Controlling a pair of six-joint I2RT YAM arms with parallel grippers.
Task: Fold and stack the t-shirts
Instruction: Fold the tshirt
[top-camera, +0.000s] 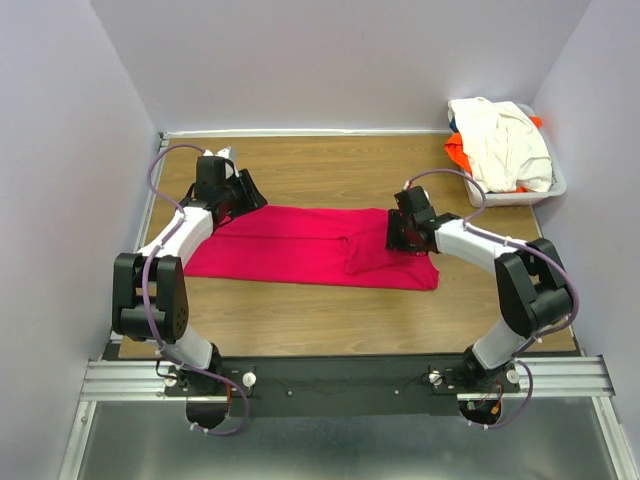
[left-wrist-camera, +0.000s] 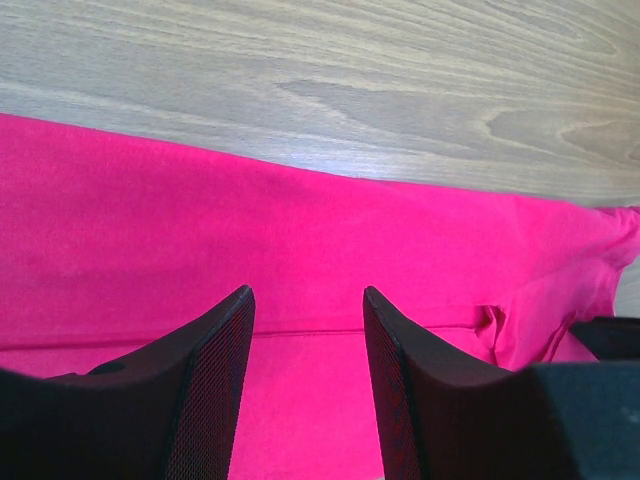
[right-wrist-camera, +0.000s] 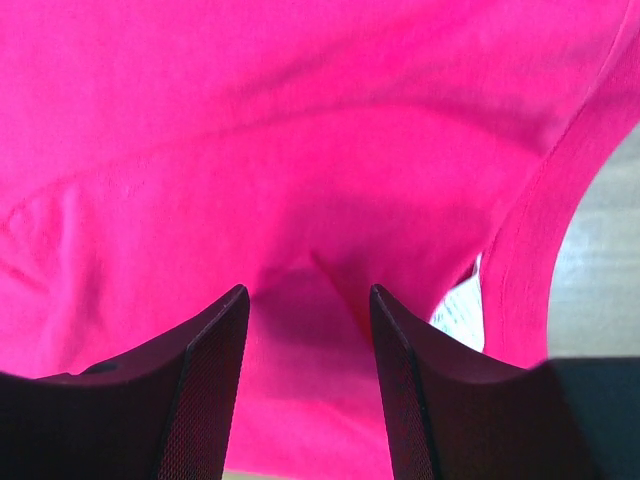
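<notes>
**Crimson-pink t-shirt (top-camera: 300, 255).** It lies flat on the worktop (top-camera: 330, 170), well apart from the white basket (top-camera: 557, 188). Seen from above, it sits on the left-arm side of the basket and closer to the arm bases. The cloth is one plain, bright colour, spread as a long band. One short end points toward the basket and the other points away from it. The long edge on the basket's side runs nearly straight. At the end nearer the basket, a second layer of cloth is folded over the top, and its outline shows as a darker crease. In the left wrist view a thin seam line runs across the shirt.

**Other t-shirts.** The cream-white t-shirt (top-camera: 505, 140) is heaped loosely in the basket and spills over its rim. The orange t-shirt (top-camera: 458, 152) shows beneath it, at the side of the basket that faces the pink shirt.

**Left pincer (left-wrist-camera: 308, 305).** It is positioned over the shirt end farthest from the basket. The fingers (left-wrist-camera: 215, 380) stand apart, and flat cloth shows in the gap between them. Nothing is clamped.

**Right pincer (right-wrist-camera: 309, 300).** It is positioned over the shirt end nearest the basket. The fingers (right-wrist-camera: 205, 390) stand apart. A low ridge of cloth rises between them, but they are not closed on it.
</notes>
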